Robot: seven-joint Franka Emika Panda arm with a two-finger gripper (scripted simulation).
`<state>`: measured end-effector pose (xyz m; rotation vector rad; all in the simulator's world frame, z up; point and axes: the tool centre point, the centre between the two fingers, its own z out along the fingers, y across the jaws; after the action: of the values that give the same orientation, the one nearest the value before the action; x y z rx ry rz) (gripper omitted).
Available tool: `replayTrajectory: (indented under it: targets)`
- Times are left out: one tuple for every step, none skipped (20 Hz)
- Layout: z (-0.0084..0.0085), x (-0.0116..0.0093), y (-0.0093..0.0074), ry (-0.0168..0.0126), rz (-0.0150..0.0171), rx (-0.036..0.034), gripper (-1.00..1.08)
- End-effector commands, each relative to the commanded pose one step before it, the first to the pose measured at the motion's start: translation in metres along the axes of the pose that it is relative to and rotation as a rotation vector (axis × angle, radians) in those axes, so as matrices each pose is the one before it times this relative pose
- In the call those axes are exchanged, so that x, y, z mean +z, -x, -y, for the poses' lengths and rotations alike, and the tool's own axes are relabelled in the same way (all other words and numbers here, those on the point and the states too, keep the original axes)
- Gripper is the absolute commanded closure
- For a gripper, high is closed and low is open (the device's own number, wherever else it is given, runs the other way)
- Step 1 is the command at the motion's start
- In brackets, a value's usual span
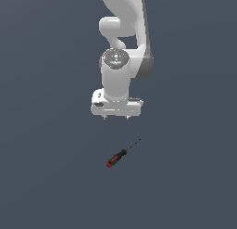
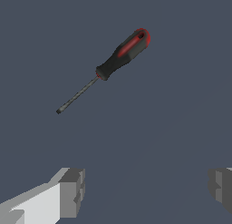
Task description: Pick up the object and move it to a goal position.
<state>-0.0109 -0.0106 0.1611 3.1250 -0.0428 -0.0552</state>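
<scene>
The screwdriver lies flat on the grey surface, nearest the exterior camera, its long axis diagonal. Beyond and above it hangs the tool, fingers spread wide, holding nothing, not yet over it.

The screwdriver lies on the dark floor below the white arm, apart from it.

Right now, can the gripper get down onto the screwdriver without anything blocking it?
Probably yes. The gripper is open and apart from the screwdriver, which lies alone on the bare surface, nothing between them.
</scene>
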Motion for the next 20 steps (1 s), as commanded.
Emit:
replayTrajectory:
  targets:
    - [-0.00001,0.00000,0.00000,0.00000,0.00000,0.00000,-0.92]
    - [0.00077,-0.00007,-0.00002,-0.00059,0.00011,-0.00125,-0.92]
    - [0.00228,-0.00018,-0.00005,-0.00182,0.00034,-0.00371,-0.92]
    - [0.00368,-0.00030,-0.00009,-0.00294,0.00056,-0.00599,-0.92]
    - [0.00512,-0.00040,-0.00011,-0.00410,0.00079,-0.00833,-0.92]
    - [0.00639,-0.00048,-0.00013,-0.00511,0.00101,-0.01038,-0.92]
    - [0.00580,-0.00041,-0.00013,-0.00465,0.00094,-0.00944,-0.92]
    - [0.00422,-0.00028,-0.00010,-0.00339,0.00070,-0.00687,-0.92]
    - [0.00268,-0.00017,-0.00007,-0.00215,0.00045,-0.00436,-0.92]
    - [0.00111,-0.00007,-0.00003,-0.00089,0.00019,-0.00180,-0.92]
    - [-0.00046,0.00003,0.00001,0.00037,-0.00008,0.00076,-0.92]
    - [-0.00120,0.00007,0.00003,0.00096,-0.00020,0.00195,-0.92]
    - [-0.00021,0.00008,-0.00011,0.00013,-0.00006,0.00119,-0.92]
    - [0.00019,0.00020,-0.00034,-0.00023,-0.00006,0.00222,-0.92]
    - [0.00016,0.00031,-0.00054,-0.00031,-0.00011,0.00370,-0.92]
    - [0.00014,0.00043,-0.00072,-0.00030,-0.00016,0.00511,-0.92]
    - [0.00007,0.00055,-0.00090,-0.00030,-0.00022,0.00658,-0.92]
    - [0.00005,0.00067,-0.00108,-0.00032,-0.00027,0.00801,-0.92]
    - [0.00002,0.00080,-0.00126,-0.00034,-0.00033,0.00948,-0.92]
    - [0.00002,0.00092,-0.00144,-0.00037,-0.00038,0.01088,-0.92]
